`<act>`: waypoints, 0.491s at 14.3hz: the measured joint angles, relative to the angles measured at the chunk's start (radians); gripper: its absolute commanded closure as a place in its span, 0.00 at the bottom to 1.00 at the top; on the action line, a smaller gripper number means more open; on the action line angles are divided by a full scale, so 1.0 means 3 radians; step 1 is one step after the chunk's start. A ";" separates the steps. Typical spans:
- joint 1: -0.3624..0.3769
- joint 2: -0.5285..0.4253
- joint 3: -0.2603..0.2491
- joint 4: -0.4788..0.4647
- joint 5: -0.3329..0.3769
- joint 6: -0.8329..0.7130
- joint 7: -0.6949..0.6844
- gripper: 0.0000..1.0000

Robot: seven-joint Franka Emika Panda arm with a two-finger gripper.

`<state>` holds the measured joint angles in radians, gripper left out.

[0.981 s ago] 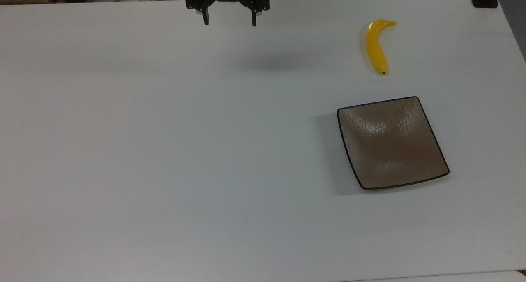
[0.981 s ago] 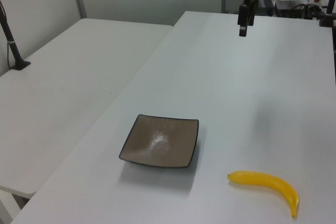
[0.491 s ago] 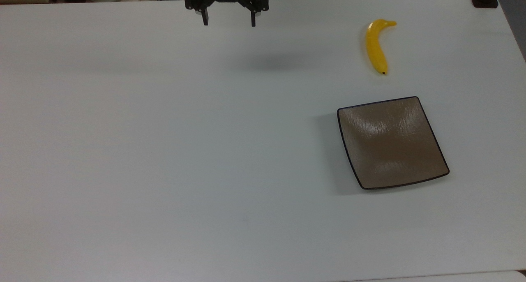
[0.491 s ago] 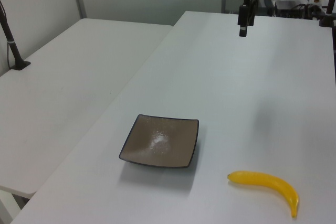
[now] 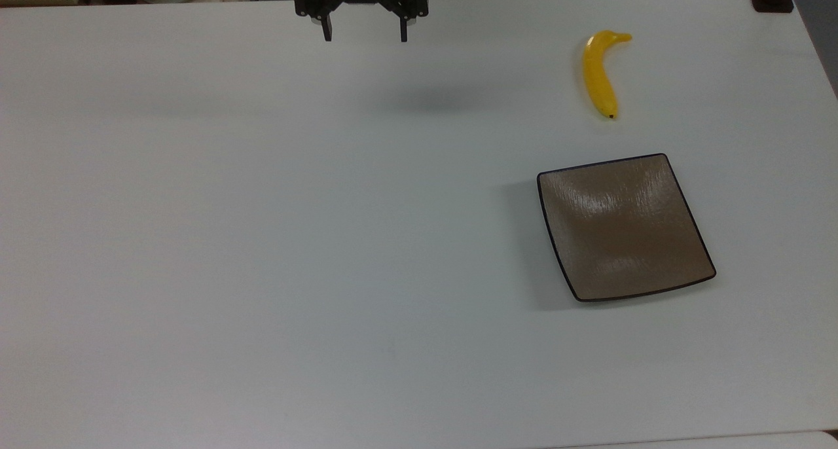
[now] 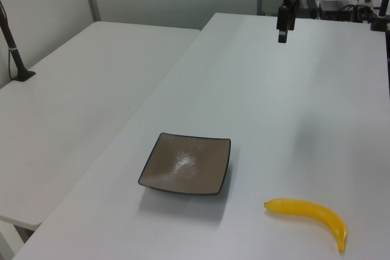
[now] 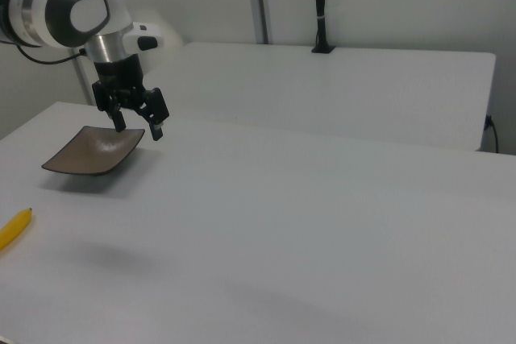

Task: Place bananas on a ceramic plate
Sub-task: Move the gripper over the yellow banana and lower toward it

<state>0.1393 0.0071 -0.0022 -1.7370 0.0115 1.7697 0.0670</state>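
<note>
gripper (image 5: 363, 35): hanging open, empty, well apart from banana (image 5: 601, 74)
risk: glossy curved banana likely slipping/rolling w/ off-centre pinch
plate (image 5: 625, 227): sitting near banana, clipping rim possible

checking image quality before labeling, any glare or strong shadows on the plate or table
Top view: pale glare streaks on the plate, a soft shadow on the table off the plate's left edge, and a faint blurred shadow below the end effector. Left view: a bright glare patch at the plate's centre. Right view: a dim shadow under the plate.
</note>
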 measured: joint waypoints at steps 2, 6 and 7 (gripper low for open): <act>0.0000 0.0000 0.0002 -0.0011 0.0000 0.0000 -0.0003 0.00; 0.0005 0.0003 0.0070 -0.0095 0.0062 0.0000 -0.0007 0.00; 0.0010 0.0005 0.0112 -0.0121 0.0129 0.0000 -0.0007 0.00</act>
<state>0.1421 0.0087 0.0315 -1.7733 0.0504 1.7697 0.0650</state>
